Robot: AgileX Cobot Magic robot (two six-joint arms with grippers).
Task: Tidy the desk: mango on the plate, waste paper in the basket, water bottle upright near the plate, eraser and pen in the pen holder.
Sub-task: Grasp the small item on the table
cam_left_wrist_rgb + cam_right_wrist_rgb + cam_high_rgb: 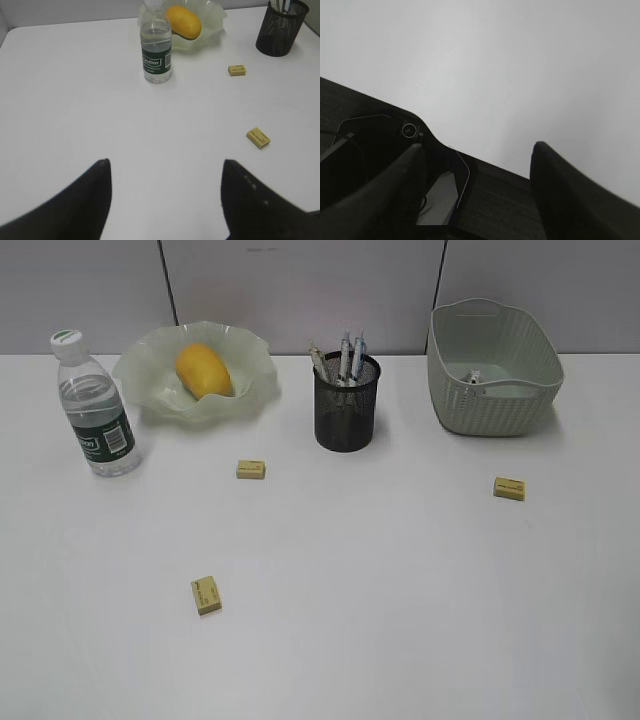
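The mango (204, 369) lies in the wavy green plate (140, 370) at the back left. The water bottle (95, 410) stands upright just left of the plate. Pens (345, 355) stick out of the black mesh pen holder (347, 410). Three yellow erasers lie on the desk (400, 590): one (251, 469) near the plate, one (207, 595) at the front left, one (509, 488) at the right. A small grey-white wad, apparently the waste paper (472, 377), sits in the basket (500, 405). My left gripper (165, 167) is open over bare desk, with the bottle (156, 47) and two erasers (258, 138) (237, 70) ahead. My right gripper (479, 147) is open and empty.
Neither arm shows in the exterior view. The right wrist view shows only white desk surface (495, 65) and a dark base structure (380, 150) at the desk's edge. A grey partition wall runs behind the desk.
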